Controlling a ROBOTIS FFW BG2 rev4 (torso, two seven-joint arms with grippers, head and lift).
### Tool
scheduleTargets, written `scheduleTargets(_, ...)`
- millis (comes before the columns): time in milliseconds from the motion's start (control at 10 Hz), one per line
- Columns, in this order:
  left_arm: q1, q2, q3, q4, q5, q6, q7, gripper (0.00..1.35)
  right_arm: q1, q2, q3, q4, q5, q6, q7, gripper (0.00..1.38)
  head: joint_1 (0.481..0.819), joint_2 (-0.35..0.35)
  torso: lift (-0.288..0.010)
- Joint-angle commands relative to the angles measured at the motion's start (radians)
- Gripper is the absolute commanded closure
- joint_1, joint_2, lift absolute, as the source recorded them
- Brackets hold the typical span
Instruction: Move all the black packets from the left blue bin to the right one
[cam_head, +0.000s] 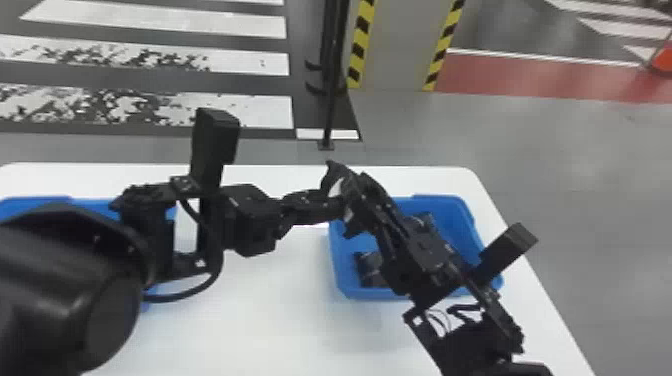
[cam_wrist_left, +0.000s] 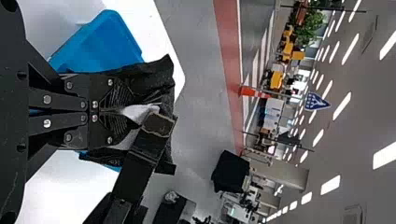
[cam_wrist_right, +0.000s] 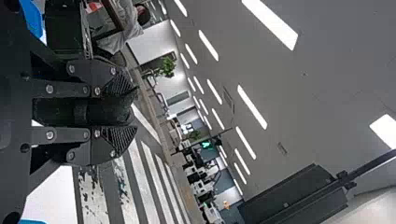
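In the head view my left gripper (cam_head: 336, 206) is above the right blue bin's (cam_head: 342, 280) left side, beside a black packet (cam_head: 334, 172). In the left wrist view my left gripper (cam_wrist_left: 122, 111) is shut on that black packet (cam_wrist_left: 156, 77), which has a white patch. My right gripper (cam_head: 356, 192) crosses close to it over the bin. Parted fingers mark my right gripper (cam_wrist_right: 128, 111) in the right wrist view; a dark piece between them cannot be identified. Black packets (cam_head: 367, 267) lie in the right bin. My left arm partly covers the left blue bin (cam_head: 95, 202).
Both bins stand on a white table (cam_head: 280, 310); its right edge runs beyond the right bin. The two grippers are very close together. A dark pole (cam_head: 330, 100) stands behind the table.
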Motion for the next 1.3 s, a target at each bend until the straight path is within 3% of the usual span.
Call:
scheduleTargets(0, 0.011, 0.0, 0.008, 0.0, 0.01, -0.035, 0.006, 1.19, 0.002, 0.002, 0.0, -0.002, -0.003, -0.001, 0.0, 1.28, 0.695, -0.171, -0.121)
scheduleTargets(200, 0.102, -0.023, 0.116, -0.029, 0.03, -0.055, 0.015, 0.24, -0.008, 0.0, -0.016, -0.002, -0.007, 0.009, 0.0, 1.28, 0.695, -0.166, -0.121)
scheduleTargets(300, 0.154, -0.023, 0.168, -0.083, 0.02, -0.021, 0.015, 0.04, -0.025, -0.003, -0.046, 0.0, -0.008, 0.031, 0.0, 1.28, 0.695, -0.15, -0.121)
scheduleTargets(500, 0.284, -0.018, 0.269, -0.204, 0.018, 0.006, 0.018, 0.17, -0.076, -0.025, -0.1, 0.064, 0.003, 0.044, 0.0, 1.28, 0.695, -0.121, -0.121)
scheduleTargets(700, 0.394, -0.023, 0.331, -0.319, 0.03, 0.006, 0.058, 0.17, -0.143, -0.043, -0.182, 0.196, 0.003, 0.103, 0.0, 1.28, 0.695, -0.111, -0.121)
scheduleTargets(1000, 0.507, -0.026, 0.379, -0.385, 0.113, -0.043, 0.118, 0.17, -0.214, -0.063, -0.311, 0.398, 0.049, 0.107, 0.0, 1.28, 0.695, -0.17, -0.121)
scheduleTargets(1100, 0.566, -0.026, 0.411, -0.415, 0.167, -0.109, 0.153, 0.17, -0.229, -0.074, -0.327, 0.447, 0.045, 0.112, 0.0, 1.21, 0.695, -0.205, -0.121)
scheduleTargets(1200, 0.605, -0.027, 0.435, -0.434, 0.191, -0.158, 0.178, 0.17, -0.219, -0.077, -0.357, 0.454, 0.037, 0.112, 0.0, 0.79, 0.695, -0.216, -0.121)
